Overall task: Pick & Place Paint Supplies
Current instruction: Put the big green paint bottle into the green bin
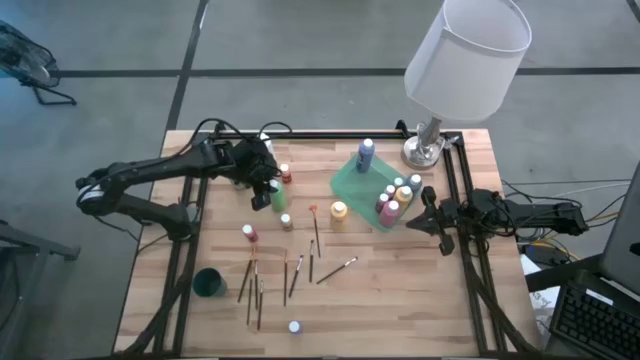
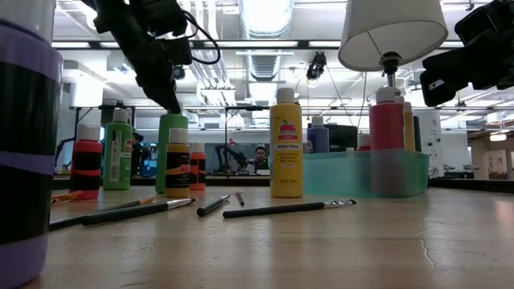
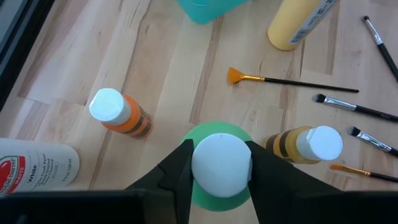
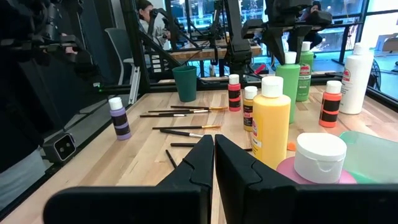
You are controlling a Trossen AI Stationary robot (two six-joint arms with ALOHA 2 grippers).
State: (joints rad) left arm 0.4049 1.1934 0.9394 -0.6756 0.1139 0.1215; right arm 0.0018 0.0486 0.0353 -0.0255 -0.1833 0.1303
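Step in hand: left gripper (image 3: 221,167) is pinching the white cap of the green paint bottle (image 1: 277,193), standing upright on the table's left-centre among other bottles; next move calls for a straight lift, then carrying it over to the translucent green tray (image 1: 352,178); tray is already holding several bottles; right gripper (image 4: 214,157) is waiting beside the tray, fingers pressed together, empty; dark green cup (image 1: 208,283) contents unclear.

"White" is showing in small print, beneath a red logo, on the label of the white bottle (image 3: 34,167) standing near the worktop's back edge; other labels are staying unreadable.
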